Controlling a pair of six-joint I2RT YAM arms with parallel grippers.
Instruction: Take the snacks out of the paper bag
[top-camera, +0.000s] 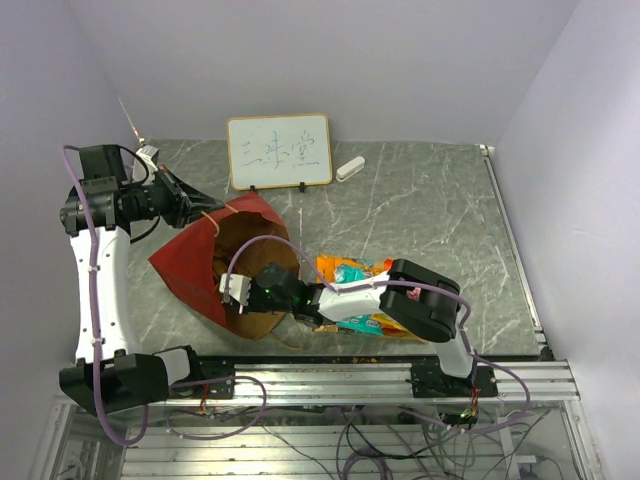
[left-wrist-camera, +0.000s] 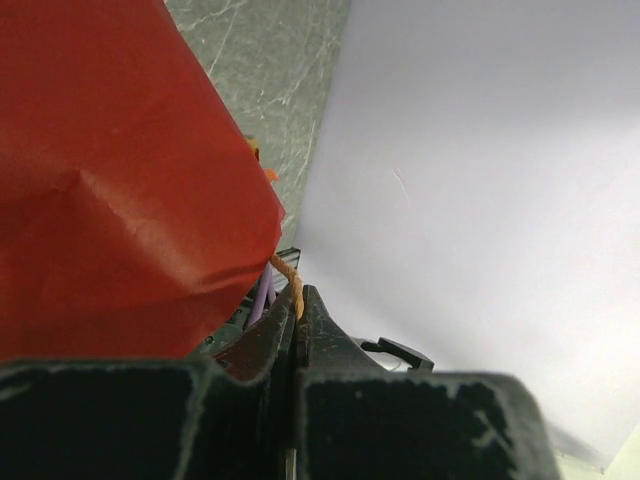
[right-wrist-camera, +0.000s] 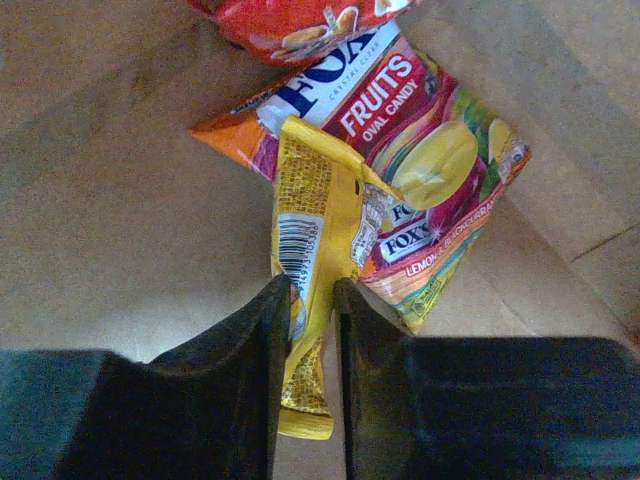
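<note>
The red paper bag (top-camera: 190, 262) lies on its side at the left, its brown mouth facing front right. My left gripper (top-camera: 205, 207) is at its upper rim, shut on the tan loop handle (left-wrist-camera: 290, 280); red paper (left-wrist-camera: 110, 170) fills the left of that wrist view. My right gripper (top-camera: 235, 292) reaches into the mouth. Inside, its jaws (right-wrist-camera: 312, 300) close on the lower end of a yellow packet (right-wrist-camera: 315, 215), which lies over a Fox's fruit candy packet (right-wrist-camera: 420, 160). A red packet (right-wrist-camera: 290, 20) lies deeper in. The orange-and-teal chip bag (top-camera: 350, 268) lies outside, under my right arm.
A small whiteboard (top-camera: 279, 151) stands at the back, with a white eraser (top-camera: 349, 168) to its right. A metal rail (top-camera: 510, 240) runs along the table's right edge. The brown bag floor (right-wrist-camera: 120, 200) surrounds the packets.
</note>
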